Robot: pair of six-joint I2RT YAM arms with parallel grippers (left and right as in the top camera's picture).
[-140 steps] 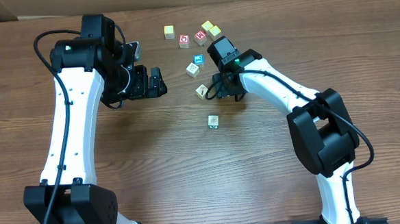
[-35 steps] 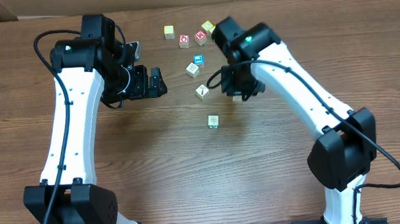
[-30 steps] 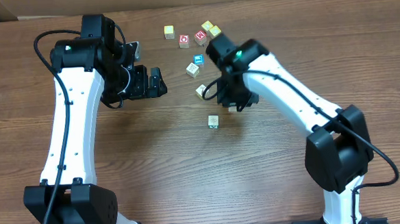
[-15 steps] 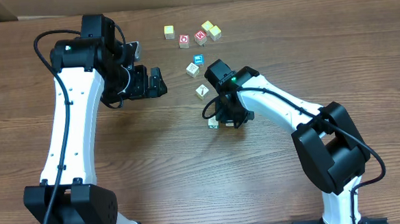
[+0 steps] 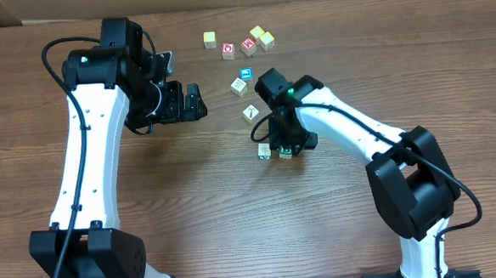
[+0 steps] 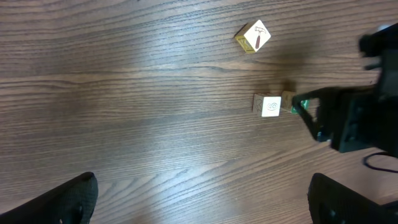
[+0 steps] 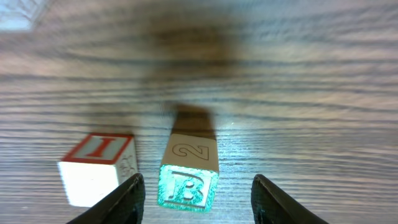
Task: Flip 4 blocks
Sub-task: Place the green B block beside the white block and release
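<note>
Block with the green B [image 7: 188, 177] is sitting on the table [image 5: 191, 184] just right of centre in the overhead frame, between the right gripper [image 7: 198, 196] jaws, which are standing partly open and gripping nothing, while a neighbouring block [image 7: 99, 167] is lying just beside it. With that tight spacing, the finger sitting between the two cubes is risking a nudge, shoving the neighbour or tipping the B block onto the wrong face. Left gripper [image 5: 186, 101] is hanging wide open and empty toward the upper left, well apart, threatening nothing
</note>
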